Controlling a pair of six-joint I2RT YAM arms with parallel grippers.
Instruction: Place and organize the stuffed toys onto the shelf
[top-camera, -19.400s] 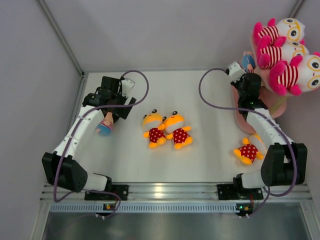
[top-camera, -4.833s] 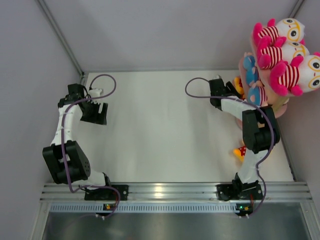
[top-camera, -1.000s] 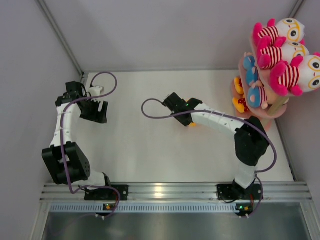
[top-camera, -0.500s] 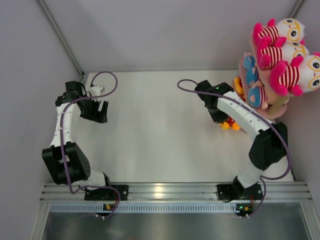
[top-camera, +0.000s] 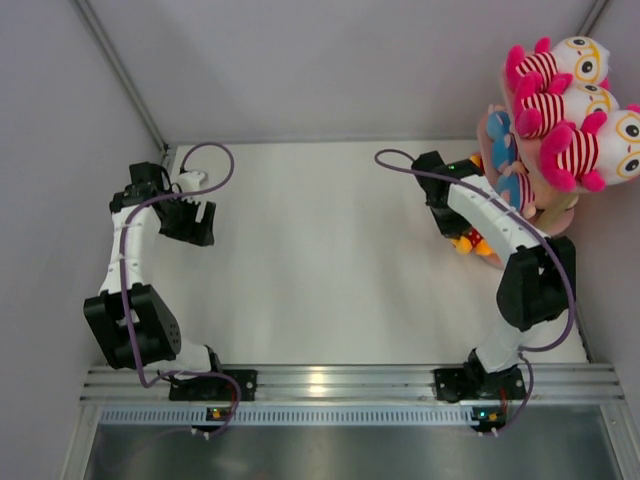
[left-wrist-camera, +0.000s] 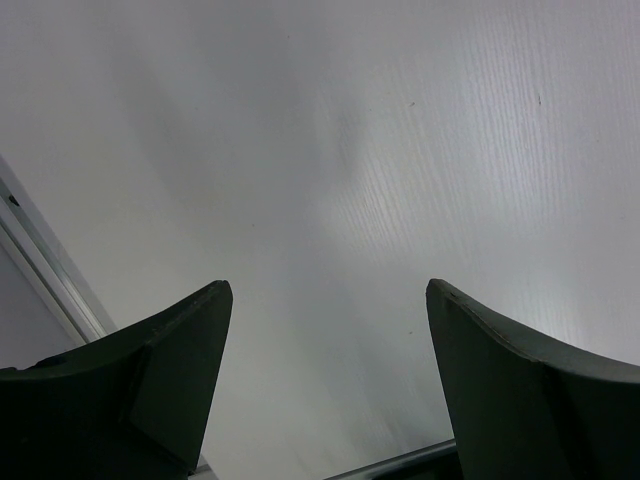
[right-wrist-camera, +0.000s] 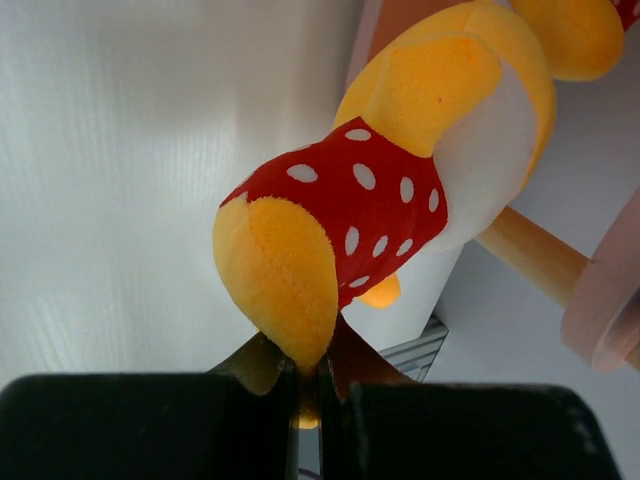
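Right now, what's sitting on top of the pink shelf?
Three pink-striped toys lie side by side on the shelf's top board, hiding most of it. Blue-clad toys peek out beneath; orange-yellow plush shows lower down.

No readable text — no labels, brands or numbers.

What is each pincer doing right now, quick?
Left pincer: open, holding nothing.
Right pincer: closed on a limb of the orange-yellow plush doll in a red polka-dot outfit.
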